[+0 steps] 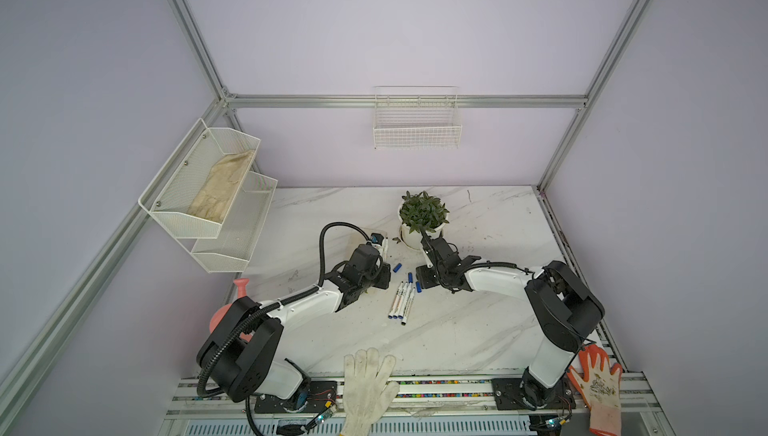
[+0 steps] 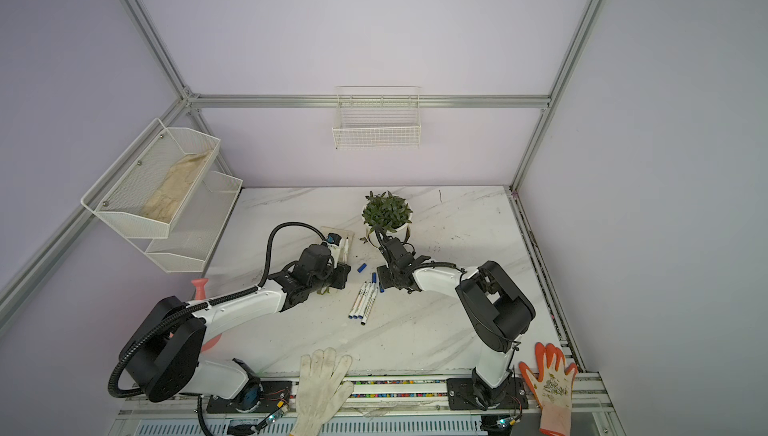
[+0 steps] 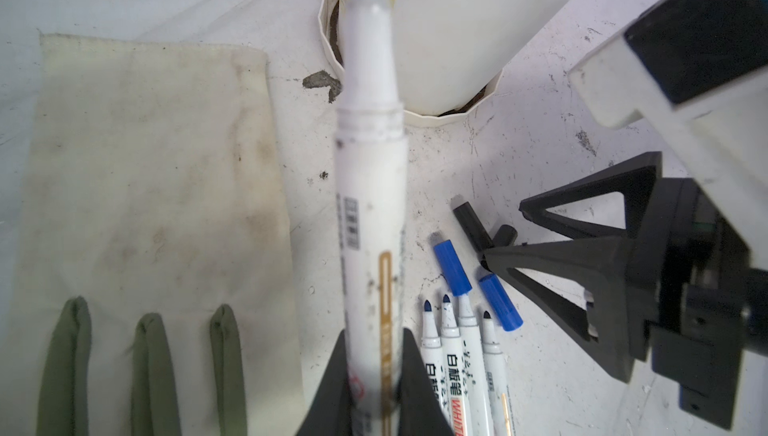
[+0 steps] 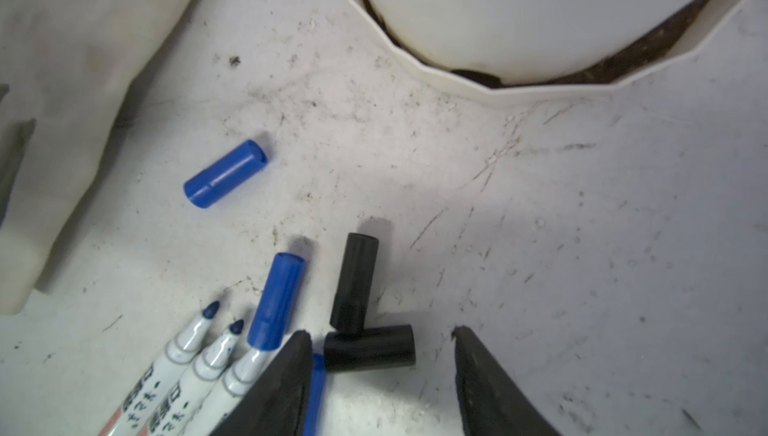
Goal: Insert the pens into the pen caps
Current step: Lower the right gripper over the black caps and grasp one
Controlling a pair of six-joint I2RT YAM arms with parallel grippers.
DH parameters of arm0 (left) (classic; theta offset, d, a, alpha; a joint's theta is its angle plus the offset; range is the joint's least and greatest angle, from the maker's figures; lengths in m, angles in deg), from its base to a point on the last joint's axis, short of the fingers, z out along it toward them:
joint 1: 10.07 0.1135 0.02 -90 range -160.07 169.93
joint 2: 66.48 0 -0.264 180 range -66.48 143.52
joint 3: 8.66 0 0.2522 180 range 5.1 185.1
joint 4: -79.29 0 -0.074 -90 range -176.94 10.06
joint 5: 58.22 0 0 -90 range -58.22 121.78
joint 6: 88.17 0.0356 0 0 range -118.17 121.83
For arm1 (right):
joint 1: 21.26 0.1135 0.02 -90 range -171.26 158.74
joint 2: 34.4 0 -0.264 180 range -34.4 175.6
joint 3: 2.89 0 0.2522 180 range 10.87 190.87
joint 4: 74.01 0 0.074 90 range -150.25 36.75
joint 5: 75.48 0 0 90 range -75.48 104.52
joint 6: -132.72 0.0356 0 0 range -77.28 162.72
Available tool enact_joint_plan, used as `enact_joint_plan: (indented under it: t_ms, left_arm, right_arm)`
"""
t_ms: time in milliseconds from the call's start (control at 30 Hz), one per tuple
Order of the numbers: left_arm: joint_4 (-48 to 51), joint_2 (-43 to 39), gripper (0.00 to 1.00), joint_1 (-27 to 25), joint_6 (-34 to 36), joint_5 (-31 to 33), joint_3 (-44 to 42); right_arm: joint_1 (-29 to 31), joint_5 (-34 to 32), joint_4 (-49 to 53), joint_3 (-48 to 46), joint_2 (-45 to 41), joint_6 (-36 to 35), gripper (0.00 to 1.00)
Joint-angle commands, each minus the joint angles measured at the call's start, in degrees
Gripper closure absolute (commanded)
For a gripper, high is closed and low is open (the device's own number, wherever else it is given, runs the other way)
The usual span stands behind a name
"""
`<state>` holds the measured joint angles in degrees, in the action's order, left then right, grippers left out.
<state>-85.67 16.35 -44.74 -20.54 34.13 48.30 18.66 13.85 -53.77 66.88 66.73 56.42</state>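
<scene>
My left gripper is shut on a white pen with a bare black tip, held off the table beside the plant pot; the pen also shows in a top view. Several more pens lie side by side mid-table, one wearing a blue cap. My right gripper hangs open just above two loose black caps; one black cap lies between its fingers and the other touches it. A loose blue cap lies apart, and another blue cap sits beside the pen tips.
A potted plant in a white saucer stands just behind both grippers. A dirty white glove with green between the fingers lies left of the pens. A white glove and an orange glove rest at the front edge.
</scene>
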Motion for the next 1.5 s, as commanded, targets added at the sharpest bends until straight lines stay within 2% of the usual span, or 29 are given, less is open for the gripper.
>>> enact_joint_plan:
  t_ms: [0,300,600,767,1000,1167,1467]
  left_arm:
    - [-1.7,-0.4,1.00,-0.2,0.6,-0.5,-1.8]
    - [-1.8,0.2,1.00,-0.2,0.6,-0.9,-1.3]
    - [-1.9,1.3,1.00,-0.2,1.0,-1.6,-0.6]
    - [-2.3,1.5,1.00,-0.2,0.9,-2.1,-0.8]
    - [-2.6,1.1,1.00,-0.2,0.8,-2.2,-1.0]
    - [-2.7,1.0,1.00,-0.2,0.7,-1.9,-1.2]
    - [-3.7,0.9,1.00,-0.2,0.5,-1.8,-1.7]
  right_arm:
    - [0.4,-1.8,1.2,-0.8,1.2,0.7,0.42]
    - [0.4,-4.5,1.7,-2.5,1.2,2.5,0.42]
    - [-0.1,-5.7,3.1,-5.6,-4.1,4.6,0.40]
    - [-1.9,-2.7,3.4,-6.5,-6.4,5.6,0.39]
    - [-6.4,6.9,2.0,-5.4,-8.0,5.8,0.39]
    - [-6.7,7.5,5.9,-3.7,-6.2,8.8,0.40]
    - [-6.5,6.8,11.9,1.5,-1.1,7.8,0.43]
